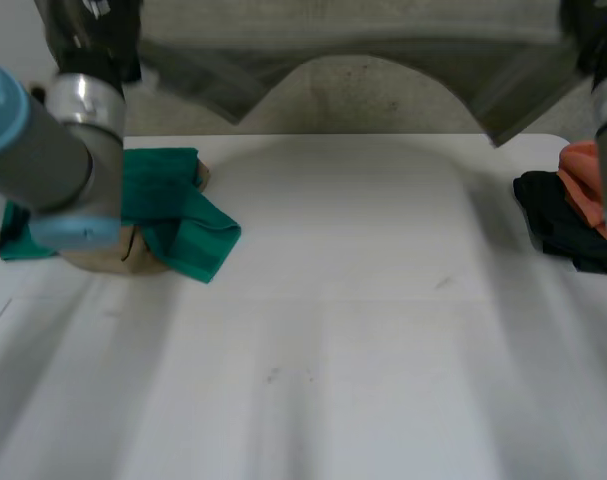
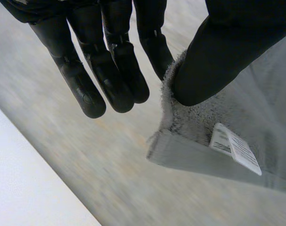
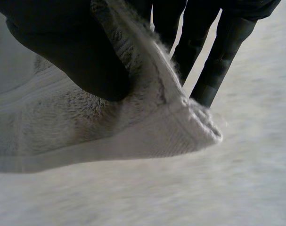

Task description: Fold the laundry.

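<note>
Head view: a grey towel (image 1: 353, 40) hangs stretched above the white table (image 1: 333, 300), with a green cloth (image 1: 183, 220) on the table's left. Left wrist view: the left hand (image 2: 110, 70) pinches the towel's labelled corner between thumb and straight fingers. Right wrist view: the right hand (image 3: 72, 52) pinches another corner the same way.

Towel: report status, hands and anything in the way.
Left hand pinching one towel corner, right hand another. Towel held up off table. Green cloth, black garment lie at the table's sides.

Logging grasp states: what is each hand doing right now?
Left hand: shut on the grey towel, at a corner.
Right hand: shut on the grey towel, near another corner.
</note>
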